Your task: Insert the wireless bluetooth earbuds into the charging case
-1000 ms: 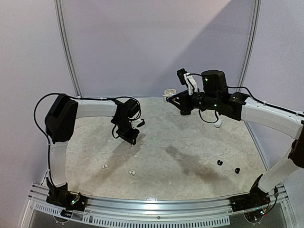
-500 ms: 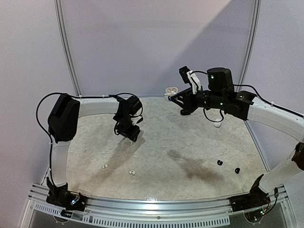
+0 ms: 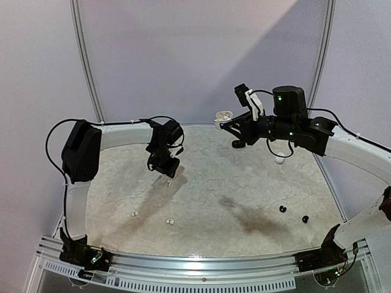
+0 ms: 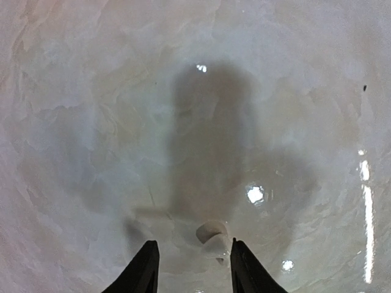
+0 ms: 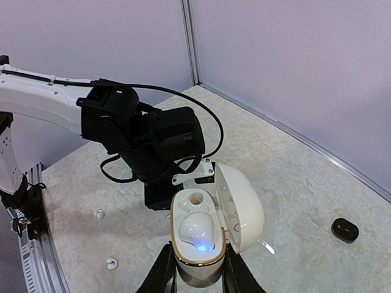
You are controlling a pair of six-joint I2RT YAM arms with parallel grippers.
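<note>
My right gripper (image 5: pixel 200 274) is shut on an open white charging case (image 5: pixel 195 244) and holds it in the air at the back (image 3: pixel 222 116). One white earbud (image 5: pixel 198 232) sits in the case, and the socket beside it is empty. My left gripper (image 4: pixel 192 243) is open over the back left of the table (image 3: pixel 166 174). A white earbud (image 4: pixel 214 237) lies on the table below its fingertips. Two more white earbuds (image 3: pixel 134 213) (image 3: pixel 169 221) lie at the front left. Two black earbuds (image 3: pixel 282 209) (image 3: pixel 304 218) lie at the front right.
A black pebble-shaped case (image 5: pixel 345 229) lies on the table near the back wall. A white rounded thing (image 3: pixel 279 160) lies under my right arm. The table's metal rail (image 3: pixel 195 262) runs along the near edge.
My left gripper has moved a little toward the back of the table. My right gripper has shifted slightly right and up with the open case.
</note>
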